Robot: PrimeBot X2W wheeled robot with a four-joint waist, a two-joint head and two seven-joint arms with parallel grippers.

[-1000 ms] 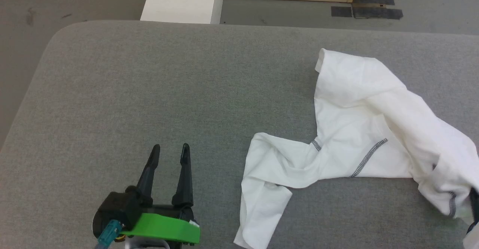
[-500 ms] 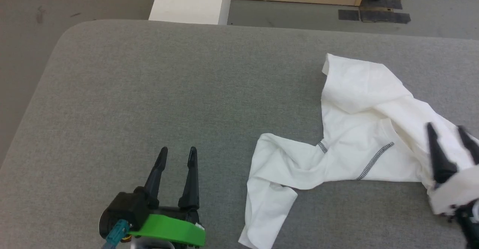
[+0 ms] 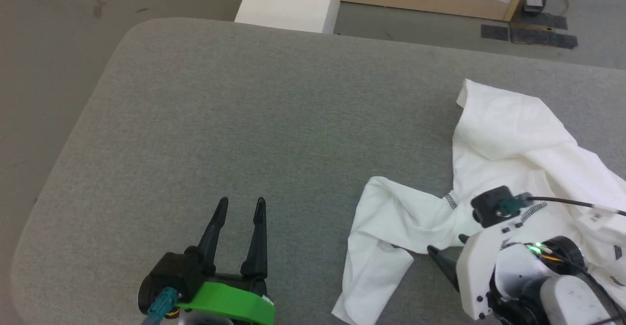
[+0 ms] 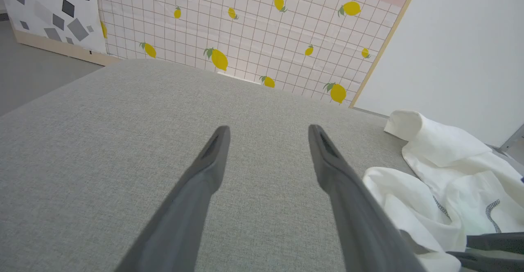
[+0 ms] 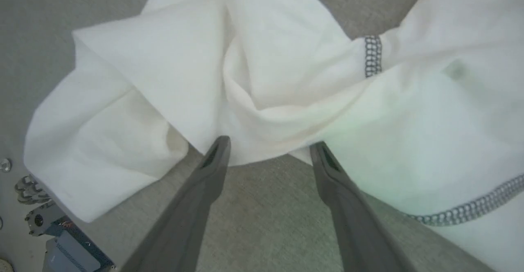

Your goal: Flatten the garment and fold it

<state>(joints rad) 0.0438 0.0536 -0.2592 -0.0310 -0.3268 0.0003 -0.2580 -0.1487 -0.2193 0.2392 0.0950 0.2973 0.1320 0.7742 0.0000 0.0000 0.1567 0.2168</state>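
Garment: large white thin long-sleeved shirt with dark grey seam stitching, crumpled at the right of the head view on the grey fabric-covered table, one sleeve trailing toward lower centre | Left gripper: lower left, fingers spread, empty, well apart from the cloth | Right gripper: lower right, fingers spread, pinching nothing, tips at a fold's edge

Light was bright, even, diffuse; shadows faint. My right wrist view was soft, garment whites washed out; edges bowed.
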